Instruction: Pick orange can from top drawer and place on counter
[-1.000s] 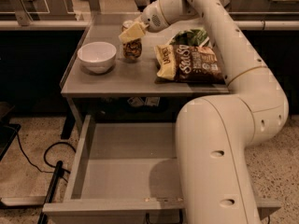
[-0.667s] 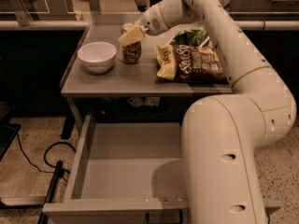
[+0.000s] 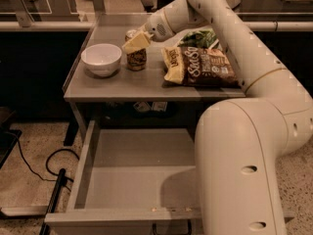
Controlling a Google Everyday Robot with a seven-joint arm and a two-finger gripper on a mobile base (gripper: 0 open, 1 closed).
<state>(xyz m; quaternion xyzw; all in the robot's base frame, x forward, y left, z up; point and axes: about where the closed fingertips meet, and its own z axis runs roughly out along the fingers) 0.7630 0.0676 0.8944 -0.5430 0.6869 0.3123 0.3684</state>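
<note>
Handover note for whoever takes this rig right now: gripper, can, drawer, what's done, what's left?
Gripper: over the counter, at the top of the can; it still holds the can.
Can: upright on the counter, between the bowl and the chip bag.
Drawer: open, nothing seen inside.
Done: can is out of the drawer and on the counter.
Left: likely release the can and pull the arm back.

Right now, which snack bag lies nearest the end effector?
The brown bag, with the pale yellow left end; the end effector is at the orange can.
</note>
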